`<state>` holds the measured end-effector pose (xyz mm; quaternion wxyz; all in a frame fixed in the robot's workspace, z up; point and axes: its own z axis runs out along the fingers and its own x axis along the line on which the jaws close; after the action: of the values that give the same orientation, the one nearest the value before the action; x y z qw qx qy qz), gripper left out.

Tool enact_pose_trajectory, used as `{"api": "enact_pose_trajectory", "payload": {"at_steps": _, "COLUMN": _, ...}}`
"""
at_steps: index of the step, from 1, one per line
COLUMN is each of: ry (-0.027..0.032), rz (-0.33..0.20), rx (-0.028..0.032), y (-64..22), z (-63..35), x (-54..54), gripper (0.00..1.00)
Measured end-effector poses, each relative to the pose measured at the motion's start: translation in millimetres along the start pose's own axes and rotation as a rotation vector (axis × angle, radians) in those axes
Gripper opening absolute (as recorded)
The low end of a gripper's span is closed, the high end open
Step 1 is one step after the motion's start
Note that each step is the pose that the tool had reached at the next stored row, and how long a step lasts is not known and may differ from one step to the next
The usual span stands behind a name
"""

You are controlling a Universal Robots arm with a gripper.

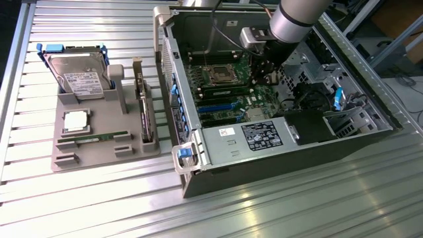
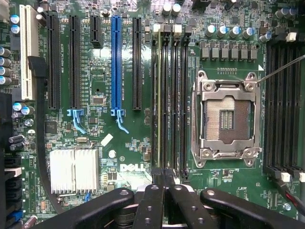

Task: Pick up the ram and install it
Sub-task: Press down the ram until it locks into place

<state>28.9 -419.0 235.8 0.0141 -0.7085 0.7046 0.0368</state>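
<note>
A ram [image 1: 92, 137], a thin green stick, stands on edge in the grey holder tray [image 1: 79, 161] at the exterior view's left. Another green stick [image 2: 157, 95] stands on edge in the memory slot closest to the blue slot [image 2: 116, 62]; it also shows below the processor socket [image 1: 225, 92]. My arm [image 1: 294, 20] reaches down into the open computer case [image 1: 278, 148]. My gripper [image 2: 164, 183] hangs over the near end of the memory slots [image 2: 172, 95], fingers [image 2: 153, 200] shut together. I cannot tell whether they touch the seated stick.
The tray also carries a hard drive [image 1: 79, 77], a square silver processor [image 1: 76, 120] and a dark expansion card [image 1: 143, 106]. Inside the case are the empty processor socket [image 2: 228, 117], a silver heatsink [image 2: 74, 170], a power supply [image 1: 258, 135] and loose cables [image 1: 297, 99].
</note>
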Motion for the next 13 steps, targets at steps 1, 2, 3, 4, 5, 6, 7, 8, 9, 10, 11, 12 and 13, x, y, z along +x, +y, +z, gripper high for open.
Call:
{"api": "enact_pose_trajectory", "payload": {"at_steps": 1, "ry": 0.0001, "rz": 0.000, "rx": 0.0000, "y": 0.0, "z": 0.3, "x": 0.1, "gripper": 0.11}}
{"api": "enact_pose_trajectory", "payload": {"at_steps": 2, "ry": 0.0002, "rz": 0.000, "rx": 0.0000, "y": 0.0, "z": 0.3, "x": 0.1, "gripper": 0.11}}
{"api": "enact_pose_trajectory", "payload": {"at_steps": 3, "ry": 0.0003, "rz": 0.000, "rx": -0.0001, "y": 0.0, "z": 0.3, "x": 0.1, "gripper": 0.11}}
{"api": "enact_pose_trajectory", "payload": {"at_steps": 4, "ry": -0.0001, "rz": 0.000, "rx": 0.0001, "y": 0.0, "z": 1.4, "x": 0.1, "gripper": 0.11}}
{"api": "enact_pose_trajectory", "payload": {"at_steps": 5, "ry": 0.0001, "rz": 0.000, "rx": 0.0000, "y": 0.0, "z": 1.5, "x": 0.1, "gripper": 0.11}}
{"api": "enact_pose_trajectory", "payload": {"at_steps": 6, "ry": 0.0002, "rz": 0.000, "rx": 0.0000, "y": 0.0, "z": 1.5, "x": 0.1, "gripper": 0.11}}
{"api": "enact_pose_trajectory", "payload": {"at_steps": 7, "ry": 0.0003, "rz": 0.000, "rx": -0.0001, "y": 0.0, "z": 1.5, "x": 0.2, "gripper": 0.11}}
{"api": "enact_pose_trajectory", "payload": {"at_steps": 8, "ry": 0.0000, "rz": 0.000, "rx": 0.0000, "y": -0.1, "z": 1.9, "x": 0.2, "gripper": 0.11}}
{"api": "enact_pose_trajectory", "payload": {"at_steps": 9, "ry": 0.0001, "rz": 0.000, "rx": 0.0000, "y": -0.1, "z": 2.7, "x": 0.2, "gripper": 0.11}}
{"api": "enact_pose_trajectory", "payload": {"at_steps": 10, "ry": 0.0003, "rz": 0.000, "rx": -0.0001, "y": -0.1, "z": 3.0, "x": 0.3, "gripper": 0.11}}
{"api": "enact_pose_trajectory", "payload": {"at_steps": 11, "ry": 0.0003, "rz": 0.000, "rx": -0.0001, "y": -0.1, "z": 3.0, "x": 0.3, "gripper": 0.11}}
{"api": "enact_pose_trajectory", "payload": {"at_steps": 12, "ry": 0.0003, "rz": 0.000, "rx": -0.0001, "y": -0.1, "z": 3.1, "x": 0.3, "gripper": 0.11}}
{"api": "enact_pose_trajectory", "payload": {"at_steps": 13, "ry": 0.0001, "rz": 0.000, "rx": -0.0001, "y": -0.1, "z": 3.2, "x": 0.3, "gripper": 0.11}}
